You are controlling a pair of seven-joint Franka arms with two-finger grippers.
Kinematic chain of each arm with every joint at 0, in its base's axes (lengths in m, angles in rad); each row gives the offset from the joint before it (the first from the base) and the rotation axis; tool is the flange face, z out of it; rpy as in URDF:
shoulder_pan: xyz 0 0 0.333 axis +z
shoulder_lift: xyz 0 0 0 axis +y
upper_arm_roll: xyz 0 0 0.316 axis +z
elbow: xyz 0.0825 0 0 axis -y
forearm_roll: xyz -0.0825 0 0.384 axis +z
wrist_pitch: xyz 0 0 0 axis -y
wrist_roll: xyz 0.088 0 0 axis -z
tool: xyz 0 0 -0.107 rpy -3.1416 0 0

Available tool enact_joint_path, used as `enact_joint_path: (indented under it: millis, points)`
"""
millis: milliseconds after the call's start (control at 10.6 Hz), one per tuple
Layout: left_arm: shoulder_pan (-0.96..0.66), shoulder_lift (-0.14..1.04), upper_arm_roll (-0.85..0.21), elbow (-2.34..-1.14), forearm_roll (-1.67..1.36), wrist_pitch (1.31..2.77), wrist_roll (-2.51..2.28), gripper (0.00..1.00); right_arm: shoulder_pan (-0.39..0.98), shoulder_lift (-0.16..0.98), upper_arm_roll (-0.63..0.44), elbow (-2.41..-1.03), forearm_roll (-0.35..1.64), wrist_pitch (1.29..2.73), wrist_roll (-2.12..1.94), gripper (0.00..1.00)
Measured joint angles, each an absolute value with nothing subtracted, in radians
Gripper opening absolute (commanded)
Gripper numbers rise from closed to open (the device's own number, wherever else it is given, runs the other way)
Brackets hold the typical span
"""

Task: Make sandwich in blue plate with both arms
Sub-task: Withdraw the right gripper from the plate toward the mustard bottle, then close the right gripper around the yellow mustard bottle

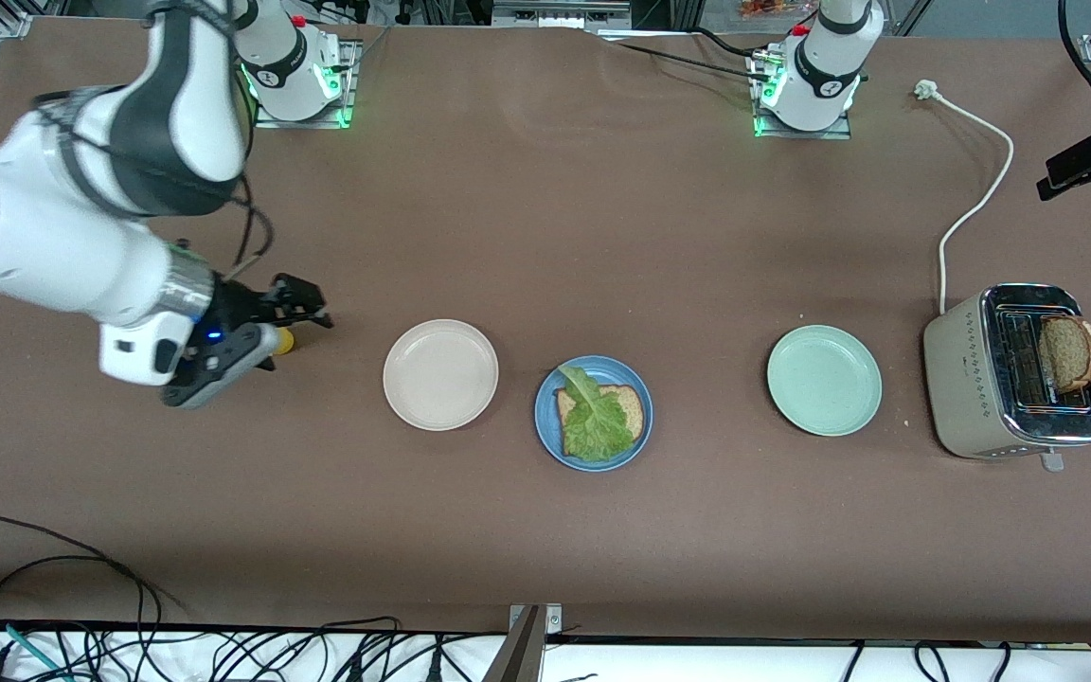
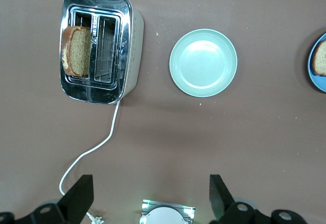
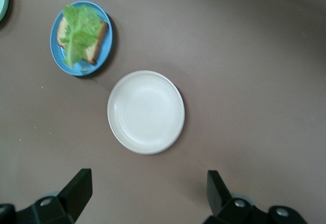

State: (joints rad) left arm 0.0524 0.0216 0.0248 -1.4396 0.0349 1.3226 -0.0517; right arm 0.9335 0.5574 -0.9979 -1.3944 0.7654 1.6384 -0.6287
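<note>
The blue plate [image 1: 546, 426] lies mid-table and holds one brown bread slice [image 1: 635, 407] with a green lettuce leaf [image 1: 595, 421] on top. A second bread slice [image 1: 1068, 352] stands in the toaster [image 1: 972, 388] at the left arm's end. My right gripper [image 1: 304, 305] hangs open and empty over the table at the right arm's end; in its wrist view it [image 3: 147, 183] looks down on the beige plate [image 3: 146, 112] and blue plate [image 3: 76, 70]. My left gripper [image 2: 150, 188] is open and empty, high above the toaster [image 2: 127, 40] and mint plate [image 2: 203, 62]; the front view shows it at the right edge.
An empty beige plate [image 1: 440, 374] lies beside the blue plate toward the right arm's end, and an empty mint green plate [image 1: 824, 380] toward the left arm's end. The toaster's white cord [image 1: 981, 189] runs toward the left arm's base [image 1: 820, 85].
</note>
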Motion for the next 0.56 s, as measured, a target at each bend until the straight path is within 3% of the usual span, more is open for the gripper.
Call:
enact_joint_path:
  millis: [188,564]
  points:
    - [0.053,0.022,0.025,-1.440,0.035,1.323,-0.052,1.00,0.805,0.553,-0.957,-1.383,0.765,1.561,-0.725,0.98]
    - [0.053,0.022,0.025,-1.440,0.035,1.323,-0.052,1.00,0.588,0.530,-0.805,-1.372,0.764,1.541,-0.888,0.98]
